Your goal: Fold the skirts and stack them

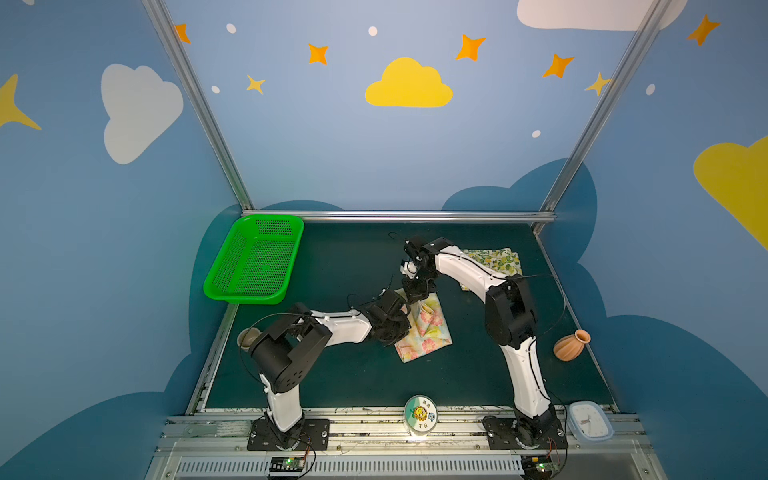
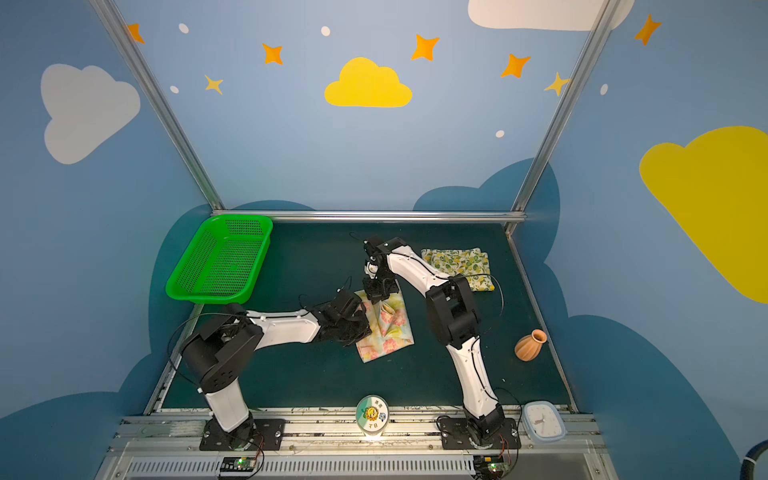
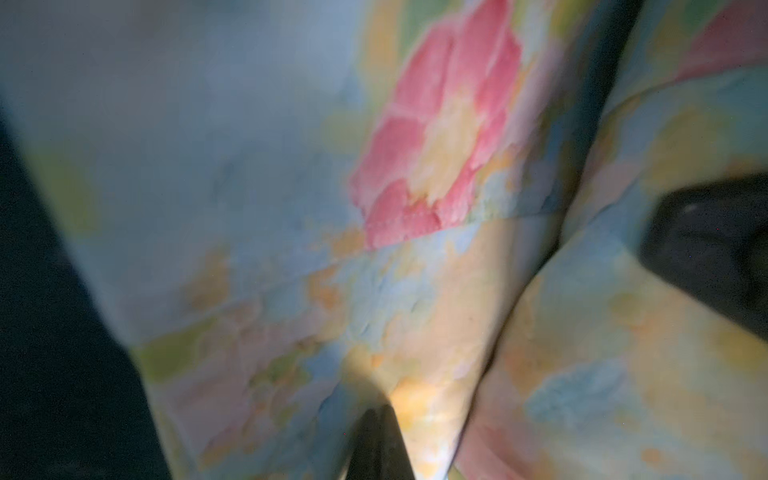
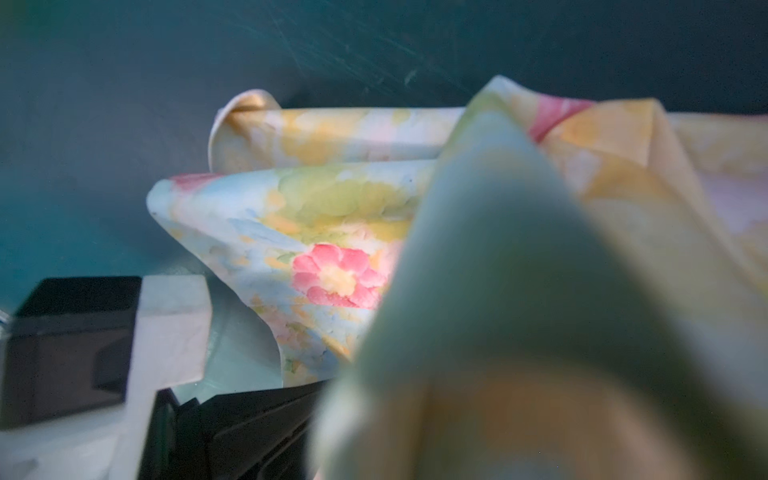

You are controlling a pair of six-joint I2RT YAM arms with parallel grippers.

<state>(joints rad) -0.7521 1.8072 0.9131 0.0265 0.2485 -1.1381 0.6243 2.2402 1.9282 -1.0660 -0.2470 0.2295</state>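
Lying on the table (image 1: 332, 374), the flower skirt (image 1: 428, 332) is pinched at its left edge by the left gripper (image 3: 376, 436) and at its far corner by the right gripper (image 1: 417, 296).

Arms: white shells, black joints.
Left arm (image 1: 340, 328) and right arm (image 1: 461, 266) alike; thin black cables; screwed black base plates (image 1: 319, 430).

layout | basket (image 1: 253, 262) on table (image 1: 340, 374), back left | lemon skirt (image 1: 496, 259) back right | flowered skirt (image 1: 428, 328) centre, before and left of lemon skirt, apart | vase (image 1: 571, 345) right of flowered skirt | tin (image 1: 420, 415) front centre on rail (image 1: 353, 426) | clock (image 1: 590, 420) front right
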